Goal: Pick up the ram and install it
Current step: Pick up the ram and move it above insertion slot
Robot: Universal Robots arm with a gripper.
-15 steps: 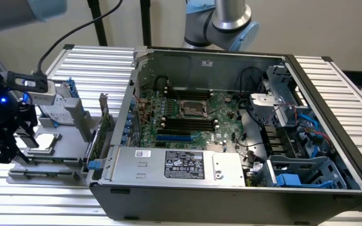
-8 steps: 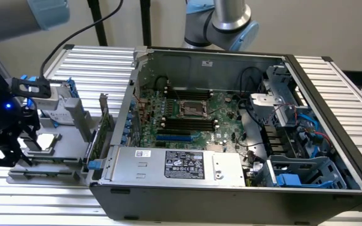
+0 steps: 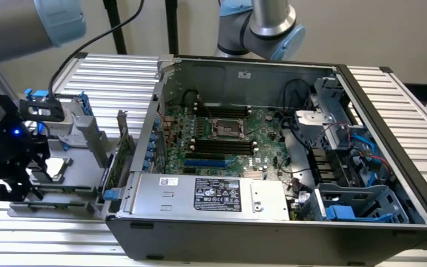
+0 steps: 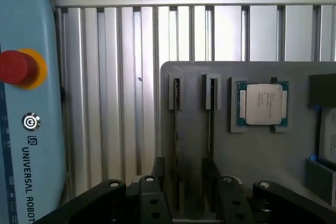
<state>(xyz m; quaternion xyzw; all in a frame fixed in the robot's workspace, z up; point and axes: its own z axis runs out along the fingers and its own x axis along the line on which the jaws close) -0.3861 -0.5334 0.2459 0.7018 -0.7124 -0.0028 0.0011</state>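
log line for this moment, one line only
gripper: open, over grey holder | ram: edge-on in holder slot, not gripped | cpu: in holder pocket

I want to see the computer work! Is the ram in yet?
Not yet. The black slots look empty. The open hand hovers over the tray, above a ram standing on edge. Grabbing and installing it are left.
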